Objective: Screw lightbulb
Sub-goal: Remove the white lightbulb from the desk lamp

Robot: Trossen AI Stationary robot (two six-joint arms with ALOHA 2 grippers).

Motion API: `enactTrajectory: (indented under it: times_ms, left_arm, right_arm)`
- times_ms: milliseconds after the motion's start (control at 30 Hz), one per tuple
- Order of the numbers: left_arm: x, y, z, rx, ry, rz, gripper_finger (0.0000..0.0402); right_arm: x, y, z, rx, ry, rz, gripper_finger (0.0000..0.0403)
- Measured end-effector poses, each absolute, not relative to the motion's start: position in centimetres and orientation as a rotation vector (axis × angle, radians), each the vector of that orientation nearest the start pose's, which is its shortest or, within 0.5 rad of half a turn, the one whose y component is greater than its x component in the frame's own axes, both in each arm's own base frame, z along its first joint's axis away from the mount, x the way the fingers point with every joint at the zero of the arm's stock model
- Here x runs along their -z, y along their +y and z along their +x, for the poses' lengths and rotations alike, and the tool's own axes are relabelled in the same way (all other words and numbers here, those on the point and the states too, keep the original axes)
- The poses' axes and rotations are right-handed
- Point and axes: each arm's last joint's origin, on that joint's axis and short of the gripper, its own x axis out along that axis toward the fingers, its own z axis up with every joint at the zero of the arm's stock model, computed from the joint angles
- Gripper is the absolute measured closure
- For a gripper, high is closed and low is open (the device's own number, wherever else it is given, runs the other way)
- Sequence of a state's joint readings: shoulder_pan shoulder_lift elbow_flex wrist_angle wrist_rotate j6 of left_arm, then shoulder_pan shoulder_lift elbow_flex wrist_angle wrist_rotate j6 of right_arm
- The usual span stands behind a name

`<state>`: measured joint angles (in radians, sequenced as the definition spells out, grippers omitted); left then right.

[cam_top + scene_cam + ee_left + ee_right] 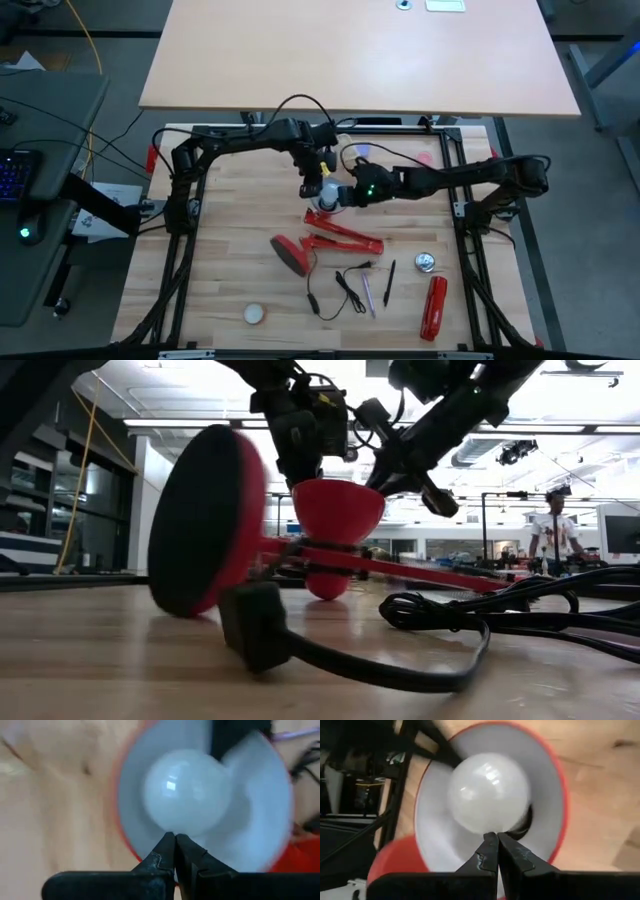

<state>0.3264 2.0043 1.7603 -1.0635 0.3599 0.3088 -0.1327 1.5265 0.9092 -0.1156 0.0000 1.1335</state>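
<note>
The red lamp lies on the table, with its round base (291, 255) on edge and its arm (345, 237) along the wood. Its white-lined shade (250, 820) opens upward, as the low view (338, 510) also shows. The white lightbulb (187, 792) sits inside the shade; its screw base is hidden. My left gripper (175, 840) and my right gripper (497, 837) are both shut and reach into the shade from opposite sides of the bulb. In the high view they meet over the shade (328, 192). My left gripper has its shut fingertips (169, 840) over the shade's rim and against the bulb's rounded side (172, 829). It comes slanting down from the table's left and pinches nothing. My right gripper has its shut fingertips (491, 840) against the opposite side of the bulb (492, 826), slanting down from the table's right. It shows as a dark shape (232, 740) in the left wrist view.
The lamp's black cord and plug (345, 285) lie near the front, with pens (368, 295) beside them. A red cylinder (435, 305) and a small metal disc (427, 263) lie at the right. A cream ball (255, 314) lies front left. A person (555, 530) stands far behind.
</note>
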Motion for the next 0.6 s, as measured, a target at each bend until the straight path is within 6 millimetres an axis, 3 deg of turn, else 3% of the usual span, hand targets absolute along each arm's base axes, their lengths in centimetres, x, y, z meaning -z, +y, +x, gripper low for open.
enactTrajectory:
  times_ms: [367,467,600]
  left_arm:
    - [-26.6,9.4,39.1,0.368,1.118,-0.207,0.0402]
    - [-27.5,9.3,38.8,0.370,1.099,-0.193,0.0402]
    - [-29.7,10.6,37.4,0.278,1.054,-0.122,0.0402]
  right_arm:
    - [-21.3,-7.4,30.6,0.642,0.483,1.082,0.0403]
    - [-22.1,-7.5,30.1,0.631,0.476,1.060,0.0403]
    - [-23.5,-7.3,28.7,0.630,0.483,1.028,0.0403]
